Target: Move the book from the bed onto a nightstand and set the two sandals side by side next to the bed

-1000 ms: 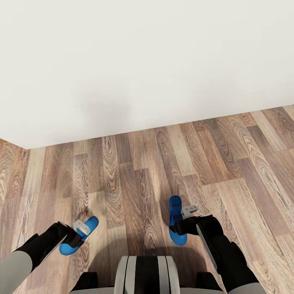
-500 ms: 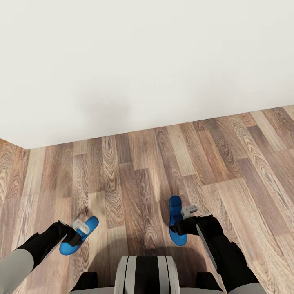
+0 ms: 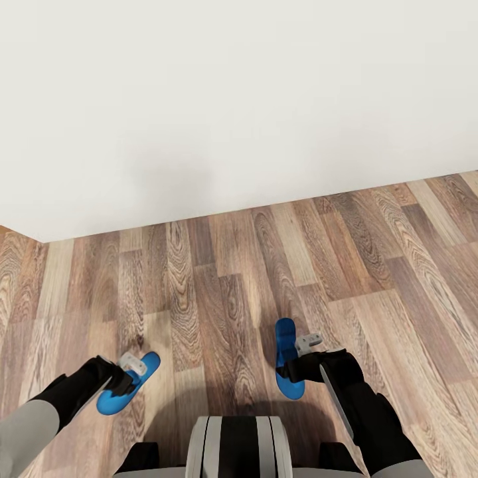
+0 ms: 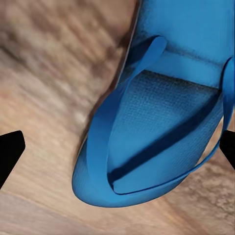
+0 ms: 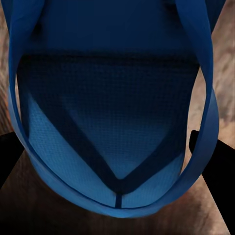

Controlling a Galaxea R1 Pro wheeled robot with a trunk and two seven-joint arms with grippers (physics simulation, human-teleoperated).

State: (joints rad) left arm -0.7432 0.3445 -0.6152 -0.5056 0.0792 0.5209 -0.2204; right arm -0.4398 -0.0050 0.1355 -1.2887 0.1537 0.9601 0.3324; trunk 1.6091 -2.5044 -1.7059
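Below, each gripper is open over a flat blue sandal on wood planks: the left gripper (image 3: 126, 378) open above the left sandal (image 3: 127, 386) angling outward, the right gripper (image 3: 297, 362) open around the right sandal (image 3: 286, 358) pointing toward the white wall (image 3: 232, 99).

Open plank floor (image 3: 232, 279) lies ahead of both arms — bare boards run up to the white wall (image 3: 239, 99), which closes off the far side. Between the two sandals — left one (image 3: 129, 385), right one (image 3: 285, 358) — a bare strip of floor gives passage.
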